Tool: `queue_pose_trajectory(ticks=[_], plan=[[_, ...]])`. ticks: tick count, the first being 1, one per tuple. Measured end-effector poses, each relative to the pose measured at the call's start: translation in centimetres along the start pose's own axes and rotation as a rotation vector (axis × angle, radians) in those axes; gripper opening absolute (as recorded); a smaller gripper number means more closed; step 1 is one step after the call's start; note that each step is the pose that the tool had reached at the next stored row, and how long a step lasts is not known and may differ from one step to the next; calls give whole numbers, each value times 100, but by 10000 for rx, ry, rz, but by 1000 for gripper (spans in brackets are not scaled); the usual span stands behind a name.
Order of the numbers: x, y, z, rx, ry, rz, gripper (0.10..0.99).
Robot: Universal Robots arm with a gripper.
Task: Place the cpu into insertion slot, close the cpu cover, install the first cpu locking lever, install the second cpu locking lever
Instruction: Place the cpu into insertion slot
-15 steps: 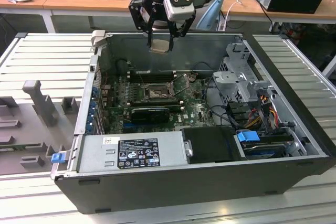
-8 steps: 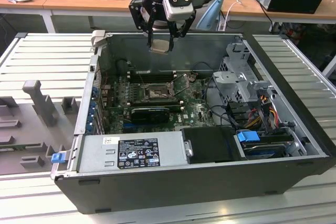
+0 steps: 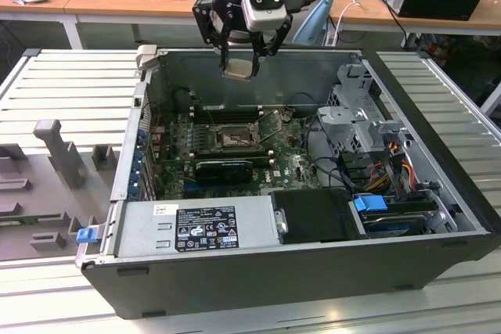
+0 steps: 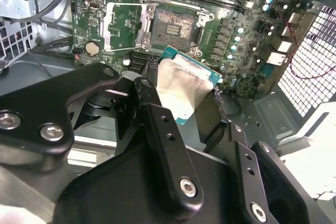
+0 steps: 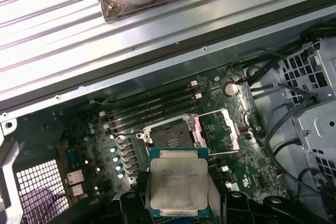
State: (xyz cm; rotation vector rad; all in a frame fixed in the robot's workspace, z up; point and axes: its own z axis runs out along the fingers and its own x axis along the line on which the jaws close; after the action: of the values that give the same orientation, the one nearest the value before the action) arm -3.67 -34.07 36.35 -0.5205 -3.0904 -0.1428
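a computer lab: open pc case (image 3: 313, 279), cabled desks (image 3: 133, 1) behind.

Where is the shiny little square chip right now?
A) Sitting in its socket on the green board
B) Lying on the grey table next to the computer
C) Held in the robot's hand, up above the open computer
C: the cpu is pinched in the hand above the open case, and the insertion slot on the board below it has no chip in it.

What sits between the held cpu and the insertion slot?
Nothing: in the exterior view the stretch from the cpu down to the insertion slot is bare air.
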Motion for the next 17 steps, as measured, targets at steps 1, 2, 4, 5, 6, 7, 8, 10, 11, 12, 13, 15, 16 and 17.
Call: queue_pose_trajectory(ticks=[1, 2, 4, 5, 6, 7, 8, 10, 11, 12, 13, 15, 16, 17], plan=[[0, 0, 0, -1, -2, 26, 529], [0, 0, 0, -2, -5, 50, 529], [0, 0, 0, -4, -14, 160, 529], [0, 0, 0, -5, -18, 204, 529], [0, 0, 0, -4, -20, 222, 529], [0, 0, 0, -4, -22, 243, 529], [0, 0, 0, -4, -24, 268, 529], [0, 0, 1, -6, -30, 334, 529], [0, 0, 1, -6, -33, 371, 529], [0, 0, 1, -7, -35, 401, 529], [0, 0, 2, -8, -38, 426, 529], [0, 0, 2, -9, -42, 475, 529], [0, 0, 2, -10, -45, 502, 529], [0, 0, 2, -10, -47, 524, 529]])
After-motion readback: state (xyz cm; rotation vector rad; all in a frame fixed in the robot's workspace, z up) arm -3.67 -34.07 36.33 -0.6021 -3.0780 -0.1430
